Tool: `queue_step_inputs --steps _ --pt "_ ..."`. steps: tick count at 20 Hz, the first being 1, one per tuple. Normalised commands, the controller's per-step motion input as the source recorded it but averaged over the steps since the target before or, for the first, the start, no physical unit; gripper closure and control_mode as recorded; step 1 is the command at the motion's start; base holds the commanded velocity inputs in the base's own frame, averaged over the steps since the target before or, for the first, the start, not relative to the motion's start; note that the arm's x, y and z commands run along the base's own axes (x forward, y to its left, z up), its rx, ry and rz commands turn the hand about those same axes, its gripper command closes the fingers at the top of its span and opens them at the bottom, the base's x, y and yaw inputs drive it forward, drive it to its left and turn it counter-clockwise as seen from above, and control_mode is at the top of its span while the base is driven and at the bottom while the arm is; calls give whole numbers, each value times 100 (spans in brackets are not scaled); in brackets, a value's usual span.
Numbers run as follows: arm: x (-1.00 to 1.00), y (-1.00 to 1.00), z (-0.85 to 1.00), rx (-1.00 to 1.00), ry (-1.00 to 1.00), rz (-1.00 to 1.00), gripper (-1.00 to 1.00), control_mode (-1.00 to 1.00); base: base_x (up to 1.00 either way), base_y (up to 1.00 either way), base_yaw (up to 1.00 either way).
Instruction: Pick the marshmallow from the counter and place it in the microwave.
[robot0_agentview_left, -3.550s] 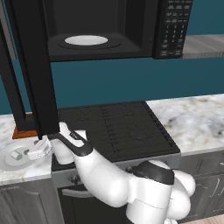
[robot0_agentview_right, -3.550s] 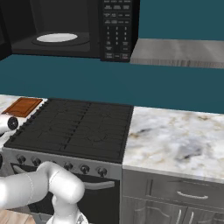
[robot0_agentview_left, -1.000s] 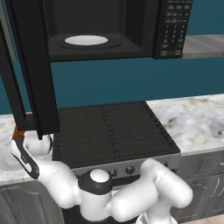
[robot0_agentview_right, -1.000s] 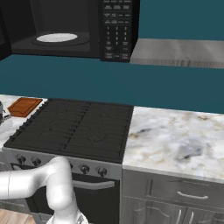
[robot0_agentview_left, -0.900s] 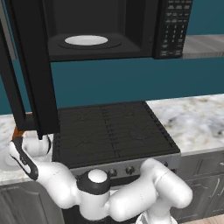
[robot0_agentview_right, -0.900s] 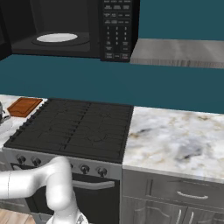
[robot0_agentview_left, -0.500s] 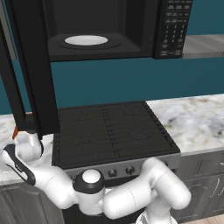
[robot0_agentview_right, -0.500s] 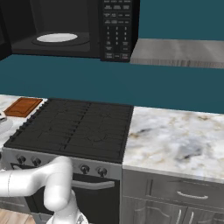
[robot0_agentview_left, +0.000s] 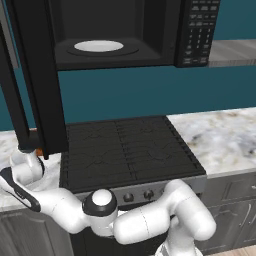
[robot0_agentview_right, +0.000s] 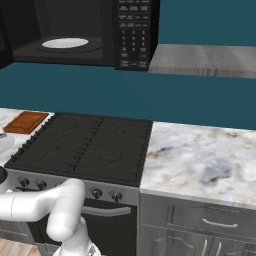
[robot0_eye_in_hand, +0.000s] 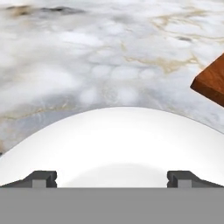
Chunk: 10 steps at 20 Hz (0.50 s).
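My gripper (robot0_eye_in_hand: 112, 179) is open, its two dark fingertips (robot0_eye_in_hand: 41, 178) spread wide just above a round white plate (robot0_eye_in_hand: 113, 144) on the marbled counter (robot0_eye_in_hand: 109, 57). The marshmallow is out of view. My arm (robot0_agentview_left: 60, 210) reaches low and far left, with the hand over the left counter (robot0_agentview_left: 7, 145) beside the stove. The black microwave (robot0_agentview_left: 150, 30) hangs above the stove with its tall door (robot0_agentview_left: 37, 90) swung open to the left. Its white turntable disc (robot0_agentview_left: 98, 46) is bare. The microwave (robot0_agentview_right: 75, 30) also appears at the upper left of the right base view.
A black stove (robot0_agentview_left: 125, 147) with knobs lies between the two counter stretches. A brown cutting board (robot0_agentview_right: 27, 121) sits left of the stove, and its corner (robot0_eye_in_hand: 212, 83) is close to the plate. A wide marbled counter (robot0_agentview_right: 200, 160) runs to the right.
My arm has swung a little further left and lower over the left counter. The gripper has stayed open.
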Motion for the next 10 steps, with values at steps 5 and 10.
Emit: queue_step_inputs --steps 5,10 --pt "-1 0 -17 0 0 -14 -100 -100 0 0 0" --pt "-1 0 -14 0 0 -14 -100 -100 0 0 0"
